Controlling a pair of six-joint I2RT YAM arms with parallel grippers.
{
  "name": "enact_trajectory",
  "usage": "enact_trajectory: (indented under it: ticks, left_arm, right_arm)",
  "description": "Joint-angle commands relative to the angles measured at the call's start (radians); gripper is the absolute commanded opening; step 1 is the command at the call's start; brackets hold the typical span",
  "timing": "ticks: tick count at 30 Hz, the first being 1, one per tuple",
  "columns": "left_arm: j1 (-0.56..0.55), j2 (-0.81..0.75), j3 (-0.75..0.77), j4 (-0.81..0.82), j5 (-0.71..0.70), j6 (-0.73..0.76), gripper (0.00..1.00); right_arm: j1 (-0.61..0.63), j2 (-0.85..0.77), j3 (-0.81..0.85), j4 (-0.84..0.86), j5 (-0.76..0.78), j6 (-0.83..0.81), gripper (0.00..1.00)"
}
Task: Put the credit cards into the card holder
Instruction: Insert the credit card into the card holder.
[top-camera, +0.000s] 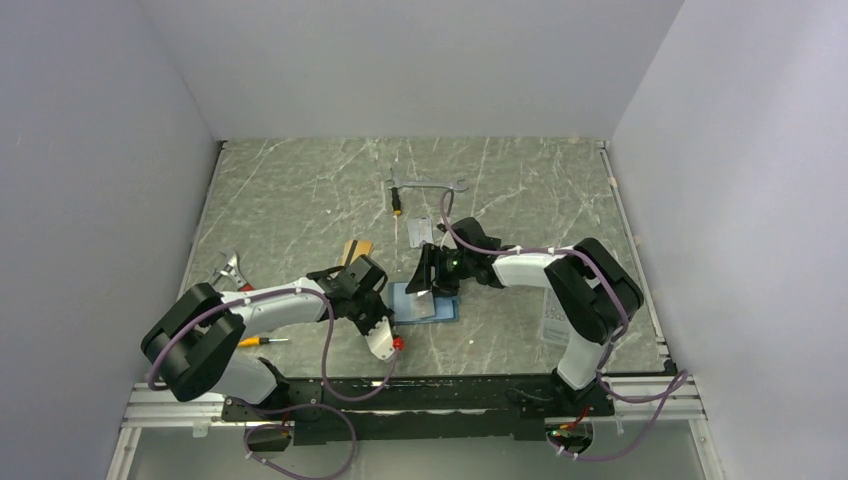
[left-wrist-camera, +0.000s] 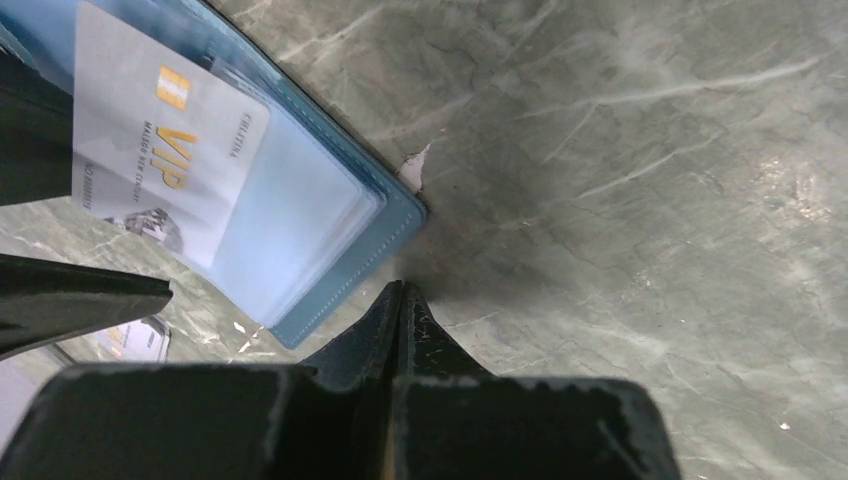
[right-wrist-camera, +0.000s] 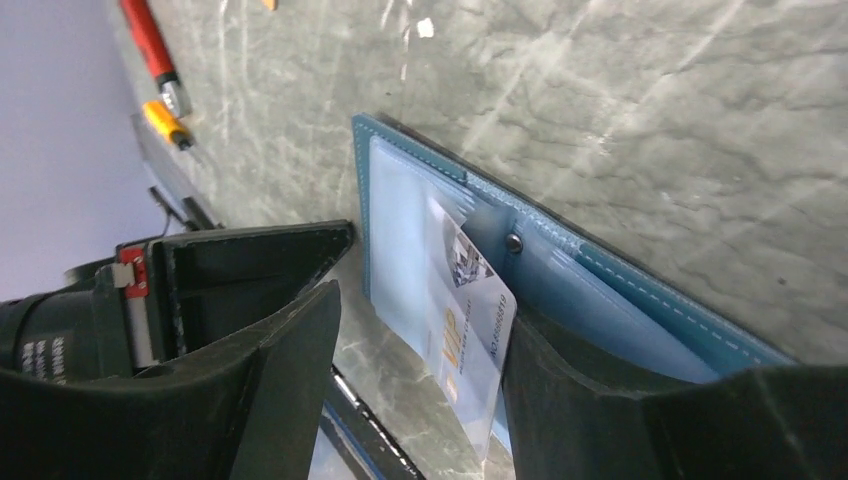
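The teal card holder (top-camera: 440, 308) lies open on the table, its pale blue pockets up; it also shows in the left wrist view (left-wrist-camera: 330, 215) and the right wrist view (right-wrist-camera: 620, 290). A silver-white credit card (right-wrist-camera: 468, 325) with gold "VIP" lettering is partly in a pocket and leans on my right gripper's far finger (right-wrist-camera: 560, 390); it also shows in the left wrist view (left-wrist-camera: 160, 160). My right gripper (right-wrist-camera: 425, 310) is open over the holder (top-camera: 427, 283). My left gripper (left-wrist-camera: 403, 292) is shut and empty, its tip on the table beside the holder's corner (top-camera: 390, 318). An orange-gold card (top-camera: 357, 248) lies behind it.
Another pale card (top-camera: 419, 232), a double-ended wrench and a screwdriver with a black-and-yellow handle (top-camera: 425, 187) lie further back. A red-handled tool (top-camera: 232, 270) and a yellow-handled screwdriver (top-camera: 255, 341) are at the left. A clear printed packet (top-camera: 555, 315) lies under the right arm.
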Motion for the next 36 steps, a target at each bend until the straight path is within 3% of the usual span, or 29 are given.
enact_trajectory:
  ticks: [1,11,15,21,36]
  left_arm:
    - [-0.006,-0.025,-0.031,0.007,0.013,-0.002,0.03]
    - [-0.009,-0.066,-0.021,0.044,0.026,-0.052,0.0]
    - [-0.01,-0.1,0.003,0.055,0.052,-0.088,0.0]
    - [-0.022,-0.165,-0.03,0.052,0.146,0.008,0.0]
    - [-0.061,0.051,0.069,0.098,0.101,-0.005,0.0]
  right_arm:
    - [0.025,-0.012,0.048,-0.365,0.253,-0.105,0.62]
    - [0.086,-0.016,0.1,-0.483,0.338,-0.091,0.62]
    - [0.102,-0.011,0.093,-0.452,0.324,-0.064,0.62]
    - [0.105,-0.002,0.07,-0.401,0.272,-0.045,0.62]
    - [0.033,0.032,-0.052,-0.149,0.059,-0.011,0.58]
